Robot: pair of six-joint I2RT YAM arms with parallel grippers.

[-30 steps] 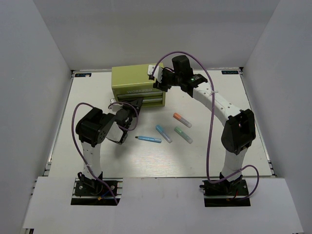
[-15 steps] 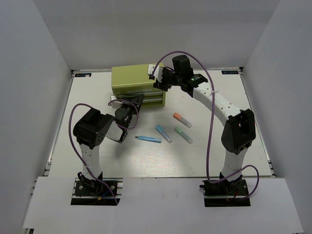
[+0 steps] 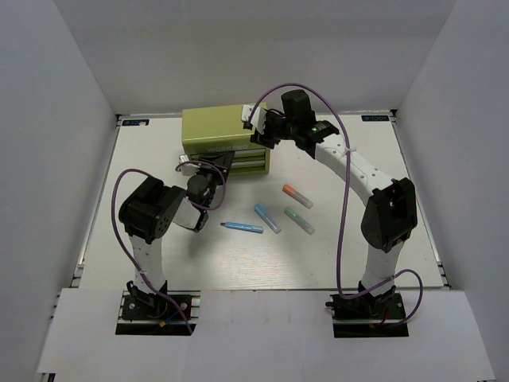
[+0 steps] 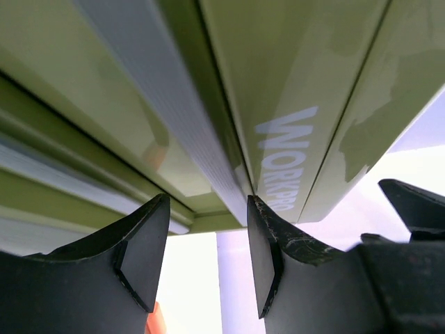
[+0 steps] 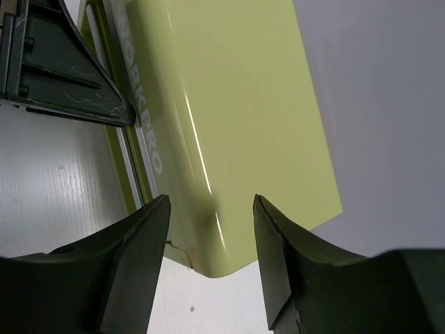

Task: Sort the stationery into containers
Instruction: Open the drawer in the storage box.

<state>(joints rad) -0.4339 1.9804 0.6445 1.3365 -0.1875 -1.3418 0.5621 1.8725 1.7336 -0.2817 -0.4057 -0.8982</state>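
Note:
The olive tool chest [image 3: 213, 129] stands at the back of the table, drawers shut. My left gripper [image 3: 219, 166] is open, close against its drawer front; in the left wrist view [image 4: 208, 259] the silver drawer handle [image 4: 182, 115] runs just beyond the open fingers. My right gripper [image 3: 256, 129] is open and empty over the chest's right top corner [image 5: 229, 111]. The orange-capped pen [image 3: 297, 196], light blue pen [image 3: 267, 218], green pen [image 3: 299, 220] and thin bright-blue pen [image 3: 242, 228] lie on the table in front of the chest.
White walls enclose the table on three sides. A purple cable [image 3: 343, 207] hangs along the right arm. The left arm's elbow [image 3: 147, 208] sits left of the bright-blue pen.
My left gripper has moved a little up and toward the chest's drawer front. The right arm and the pens have not moved.

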